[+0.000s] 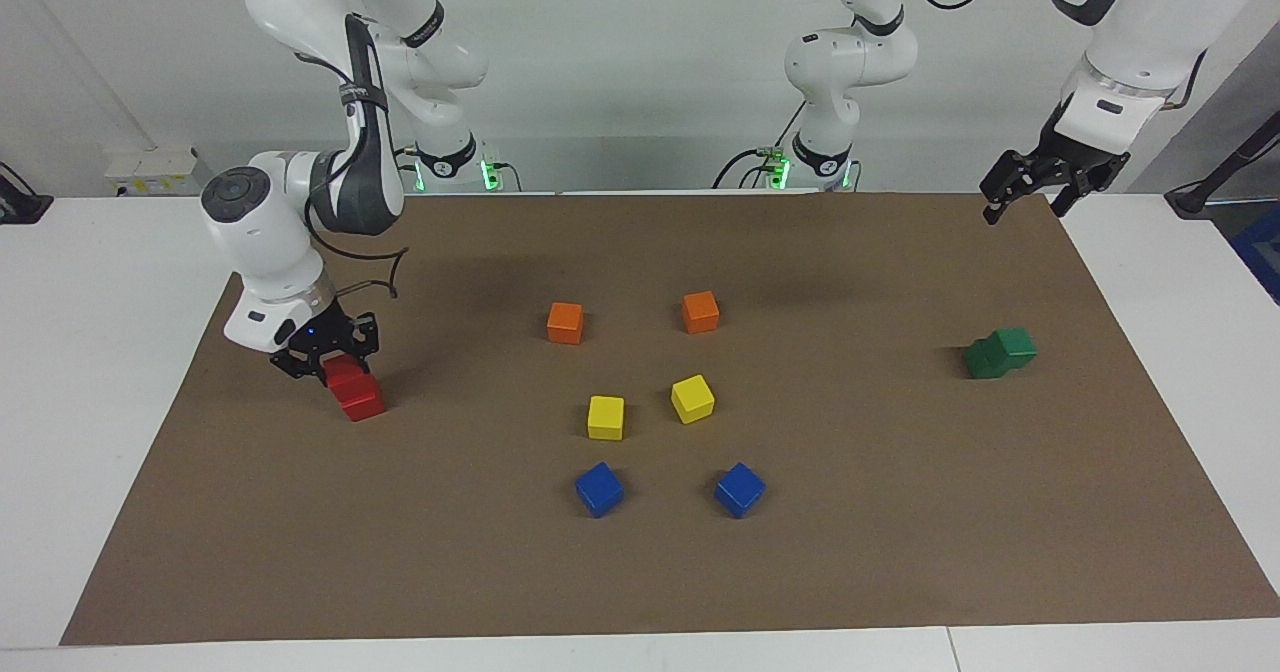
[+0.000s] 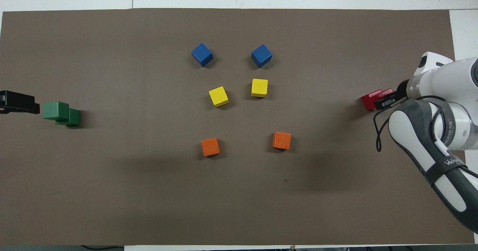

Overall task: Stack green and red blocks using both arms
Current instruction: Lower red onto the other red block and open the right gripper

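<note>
Two red blocks are stacked, the upper red block [image 1: 343, 369] sitting askew on the lower red block [image 1: 362, 400], at the right arm's end of the mat; they also show in the overhead view [image 2: 371, 100]. My right gripper [image 1: 330, 360] is low at the upper red block, around it [image 2: 384, 101]. Two green blocks are stacked off-centre at the left arm's end: the upper green block [image 1: 1017, 344] [image 2: 56, 110] on the lower green block [image 1: 984, 360] [image 2: 71, 118]. My left gripper [image 1: 1022, 210] [image 2: 26, 103] is open and empty, raised over the mat's edge.
Two orange cubes [image 1: 565, 322] [image 1: 700, 311], two yellow cubes [image 1: 605, 417] [image 1: 692, 398] and two blue cubes [image 1: 599, 489] [image 1: 740, 489] lie in pairs in the middle of the brown mat [image 1: 900, 532]. White table surrounds the mat.
</note>
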`<state>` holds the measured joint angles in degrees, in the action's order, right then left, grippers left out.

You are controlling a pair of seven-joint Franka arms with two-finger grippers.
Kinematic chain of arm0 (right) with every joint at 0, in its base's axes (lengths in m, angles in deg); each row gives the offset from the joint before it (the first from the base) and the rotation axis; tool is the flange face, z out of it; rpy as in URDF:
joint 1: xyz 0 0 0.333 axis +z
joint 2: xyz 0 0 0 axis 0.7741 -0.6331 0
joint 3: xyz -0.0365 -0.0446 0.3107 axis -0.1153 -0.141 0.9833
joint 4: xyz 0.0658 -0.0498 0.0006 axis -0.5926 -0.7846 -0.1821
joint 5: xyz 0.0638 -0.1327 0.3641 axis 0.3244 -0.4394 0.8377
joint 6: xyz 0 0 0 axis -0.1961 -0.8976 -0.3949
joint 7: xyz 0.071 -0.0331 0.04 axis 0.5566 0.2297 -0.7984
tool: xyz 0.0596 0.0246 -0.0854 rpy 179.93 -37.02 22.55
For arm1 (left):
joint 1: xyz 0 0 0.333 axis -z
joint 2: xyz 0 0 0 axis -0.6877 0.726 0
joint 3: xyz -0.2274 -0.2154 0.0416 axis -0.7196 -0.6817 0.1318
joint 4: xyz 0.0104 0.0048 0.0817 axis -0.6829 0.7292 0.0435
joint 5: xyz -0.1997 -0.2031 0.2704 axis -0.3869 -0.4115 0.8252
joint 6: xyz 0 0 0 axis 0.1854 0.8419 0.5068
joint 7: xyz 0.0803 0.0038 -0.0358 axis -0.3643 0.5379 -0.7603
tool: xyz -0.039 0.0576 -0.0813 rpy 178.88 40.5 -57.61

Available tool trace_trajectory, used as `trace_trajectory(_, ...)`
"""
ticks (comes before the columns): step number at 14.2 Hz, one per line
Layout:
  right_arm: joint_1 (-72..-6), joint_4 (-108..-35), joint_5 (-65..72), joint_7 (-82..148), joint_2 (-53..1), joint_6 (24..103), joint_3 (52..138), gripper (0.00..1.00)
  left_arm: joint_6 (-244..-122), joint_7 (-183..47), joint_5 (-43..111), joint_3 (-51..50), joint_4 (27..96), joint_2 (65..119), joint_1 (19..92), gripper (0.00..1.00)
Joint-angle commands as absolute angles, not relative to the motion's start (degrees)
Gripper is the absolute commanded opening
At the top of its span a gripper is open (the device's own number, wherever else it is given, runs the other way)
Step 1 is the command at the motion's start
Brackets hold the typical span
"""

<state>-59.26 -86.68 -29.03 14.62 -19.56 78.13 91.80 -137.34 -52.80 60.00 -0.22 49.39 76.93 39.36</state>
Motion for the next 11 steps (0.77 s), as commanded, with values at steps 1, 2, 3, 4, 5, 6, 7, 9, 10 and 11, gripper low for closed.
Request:
trace_trajectory(1, -59.6, -88.51, -28.77, 15.06, -18.14, 79.42, 92.22, 1.0, -136.35, -53.46, 61.22, 0.23, 49.36, 75.92, 40.2, 1.0)
trace_trajectory(2, -59.6, -88.51, -28.68, 15.06, -18.14, 79.42, 92.22, 1.0, -136.7, -53.46, 61.22, 0.23, 49.36, 75.92, 40.2, 1.0)
trace_trajectory(3, -59.6, -88.43, -28.76, 15.06, -18.14, 79.42, 92.22, 1.0, -136.96, -53.37, 61.22, 0.14, 49.36, 75.92, 40.2, 1.0)
trace_trajectory(4, -59.6, -88.25, -28.77, 15.06, -18.23, 79.34, 92.22, 1.0, -137.4, -53.29, 61.14, 0.23, 49.36, 75.92, 40.11, 1.0)
trace_trajectory(5, -59.69, -87.81, -28.77, 14.98, -18.32, 78.9, 92.22, 1.0, -138.1, -53.37, 60.87, 0.14, 49.36, 75.92, 39.85, 1.0)
trace_trajectory(6, -59.78, -86.85, -28.68, 15.06, -18.32, 78.11, 92.22, 1.0, -138.54, -53.37, 60.78, 0.14, 49.54, 75.84, 39.85, 1.0)
trace_trajectory(7, -59.95, -85.89, -28.68, 15.15, -17.97, 76.89, 92.31, 1.0, -138.81, -53.46, 60.78, 0.14, 49.54, 75.84, 39.85, 1.0)
trace_trajectory(9, -59.95, -82.03, -28.59, 18.21, -16.05, 70.32, 92.31, 1.0, -138.99, -53.55, 60.61, 0.14, 49.45, 75.84, 39.85, 1.0)
trace_trajectory(10, -59.34, -80.44, -28.59, 21.53, -14.12, 66.98, 92.39, 1.0, -138.9, -53.55, 60.61, 0.14, 49.45, 75.84, 39.85, 1.0)
trace_trajectory(11, -58.55, -79.82, -28.59, 25.66, -11.75, 64.77, 92.57, 1.0, -138.73, -53.55, 60.61, 0.14, 49.36, 75.92, 39.85, 1.0)
